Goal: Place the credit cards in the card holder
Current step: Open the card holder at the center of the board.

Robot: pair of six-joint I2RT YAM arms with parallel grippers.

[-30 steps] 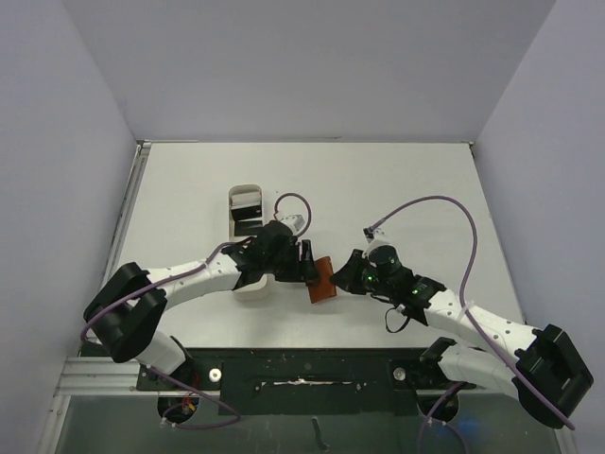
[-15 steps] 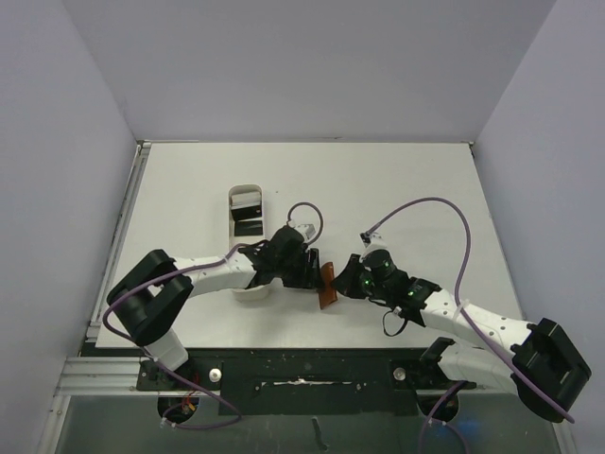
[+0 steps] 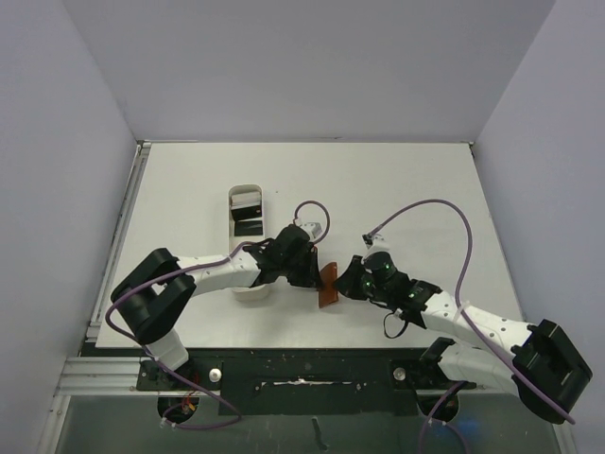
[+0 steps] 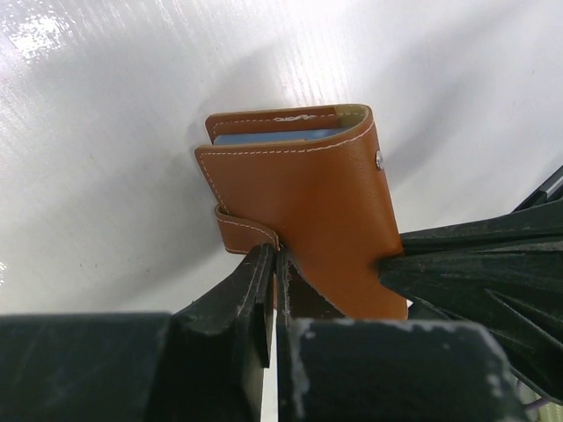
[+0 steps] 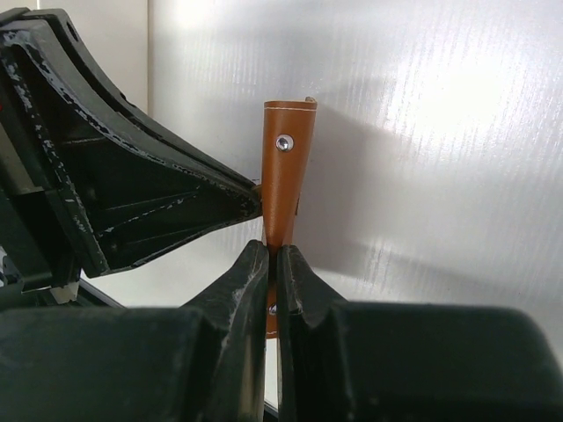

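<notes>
- Top view, counts: one brown card holder, one long white tray, two arms, two purple cables.
- Dark cards lie in the tray. How many cannot be told.
- The card holder is held above the bench near its front edge, between the two wrists and just right of the tray.
- The left arm reaches over the near end of the tray. The right arm comes in from the right.
- Room: white bench, plain pale walls on three sides, metal rail along the near edge.
- Versus one second ago: the left jaws were spread beside the holder and are now pressed together on it. The left arm's elbow has swung inward. The holder shows narrower, more on edge. The right arm has barely moved.
- Left wrist view: the card holder is folded shut, with the pale blue-grey pocket edge showing at the top.
- The left jaws are pinched on the closure tab at the holder's near left edge.
- One snap stud sits on the holder's right side, and the other arm's black parts touch the holder from the right.
- Right wrist view: the card holder is seen edge-on and upright above the white bench, stud facing the camera.
- The right jaws are pinched on its lower edge. The left arm's black tip meets the holder from the left.
</notes>
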